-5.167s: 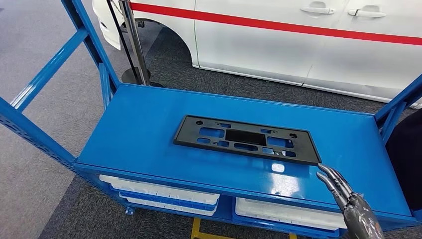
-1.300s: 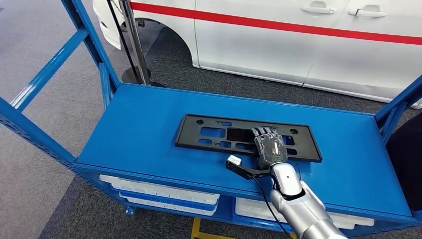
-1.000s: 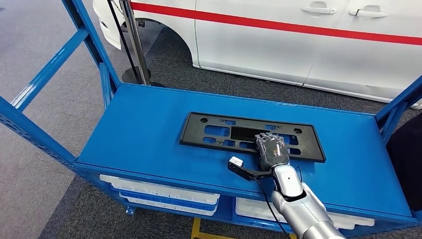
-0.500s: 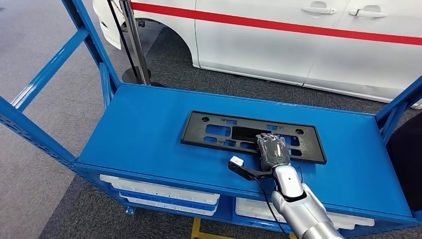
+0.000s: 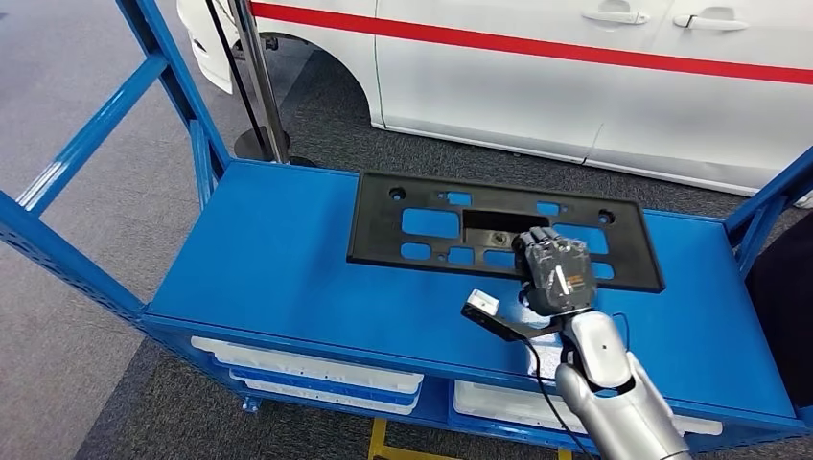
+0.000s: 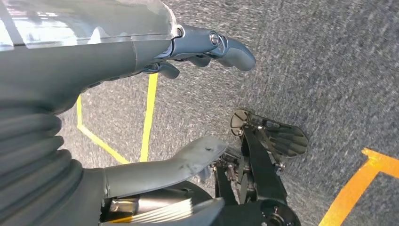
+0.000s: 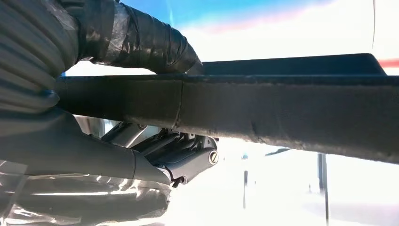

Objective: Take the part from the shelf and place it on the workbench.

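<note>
The right robot hand (image 5: 553, 273) grips the black part (image 5: 451, 228), a flat rectangular plastic frame with cut-out windows and small holes, at its near long edge, right of the middle. In the head view the fingers lie over the frame's top face, and the frame is tilted, its near edge lifted off the blue shelf (image 5: 278, 259) and its far edge reaching toward the shelf's back rim. In the right wrist view the part (image 7: 282, 108) runs across as a thick dark bar, with the taped thumb (image 7: 141, 42) on one face and the dark fingers (image 7: 183, 155) curled against the other, so the edge is clamped between them. A small white-tipped bracket (image 5: 481, 307) sticks out from the right wrist, just above the shelf surface

The left robot hand (image 6: 197, 52) hangs over grey carpet (image 6: 329, 61) marked with yellow lines (image 6: 149, 117); its fingers are apart and it holds nothing

Behind the shelf stands a white car (image 5: 537, 86) with a red stripe, and white trays (image 5: 307, 369) sit on the level below
</note>
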